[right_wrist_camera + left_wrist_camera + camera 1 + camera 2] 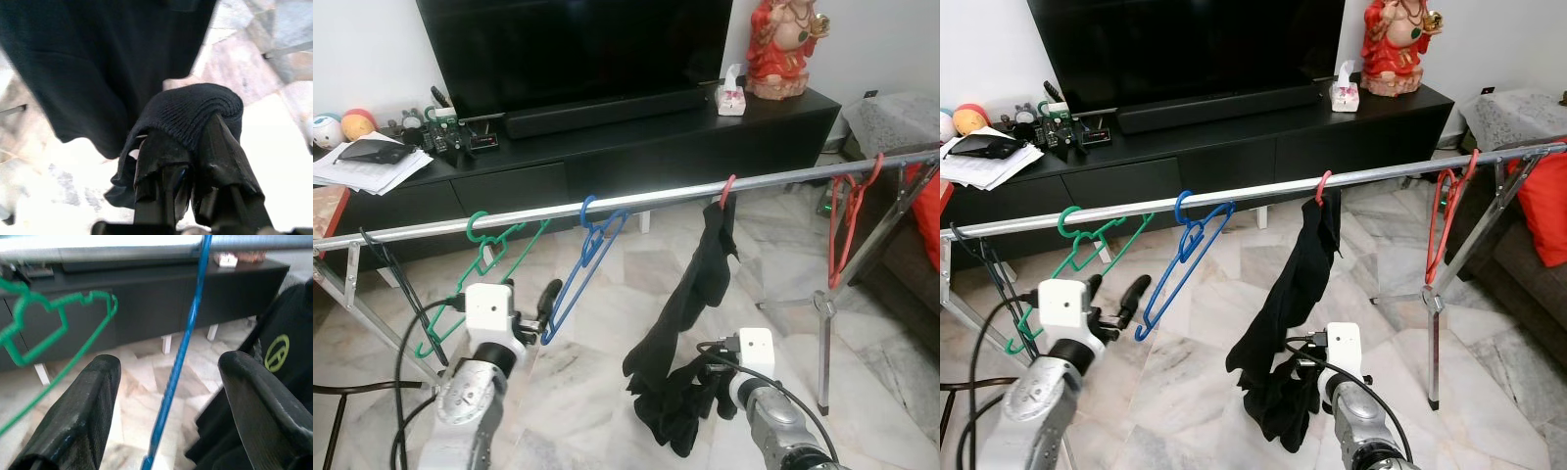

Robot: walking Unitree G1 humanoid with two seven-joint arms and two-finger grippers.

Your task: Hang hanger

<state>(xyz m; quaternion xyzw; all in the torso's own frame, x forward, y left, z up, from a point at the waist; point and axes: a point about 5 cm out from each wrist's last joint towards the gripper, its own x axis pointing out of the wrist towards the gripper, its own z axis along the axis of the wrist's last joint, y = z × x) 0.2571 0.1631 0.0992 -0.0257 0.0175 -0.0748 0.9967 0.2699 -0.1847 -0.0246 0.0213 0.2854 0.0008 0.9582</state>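
A silver rail point(656, 193) crosses in front of me. On it hang a green hanger point(480, 264), a blue hanger point(582, 259), a red hanger point(728, 186) carrying a black garment point(690, 284), and a bare red hanger point(842, 225) at the far right. My left gripper point(1114, 299) is open just in front of the blue hanger's lower part. In the left wrist view the blue wire point(183, 347) runs between the two fingers point(78, 416), apart from both. My right gripper point(188, 132) is shut on a bunched lower fold of the black garment point(98, 73), low beside the rack.
Behind the rail stands a black TV console point(636, 147) with a TV point(578, 49), a red statue point(783, 44) and a tissue box point(731, 98). The rack's legs point(822, 343) stand on the marble floor at right. A sofa with a red cushion point(930, 220) is at the right edge.
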